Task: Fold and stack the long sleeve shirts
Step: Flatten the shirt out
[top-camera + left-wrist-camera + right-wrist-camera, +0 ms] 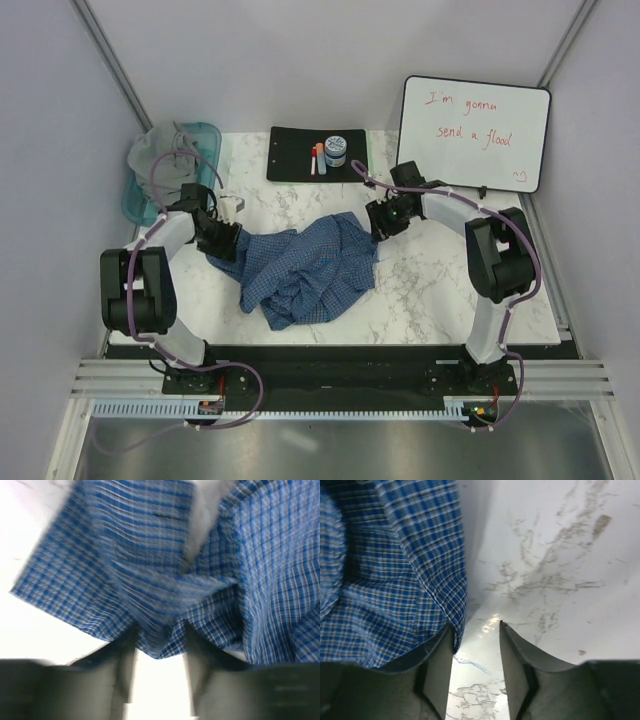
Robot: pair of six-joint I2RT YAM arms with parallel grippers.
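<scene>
The blue-and-white check shirt (305, 265) lies crumpled in the middle of the marble table. My left gripper (215, 240) is at its left edge. In the left wrist view its jaws (159, 630) stand open, with a fold of the check shirt (150, 580) draped over the fingertips. My right gripper (378, 222) is at the shirt's upper right edge. In the right wrist view it (476, 627) is open over bare table, its left finger (437, 670) touching the shirt's hem (395, 580). The grey shirt (158, 152) sits bunched in the teal tub at the back left.
The teal tub (205, 133) stands at the back left corner. A black mat (295, 158) at the back holds a small jar (336, 151) and markers (318, 160). A whiteboard (475, 132) leans at the back right.
</scene>
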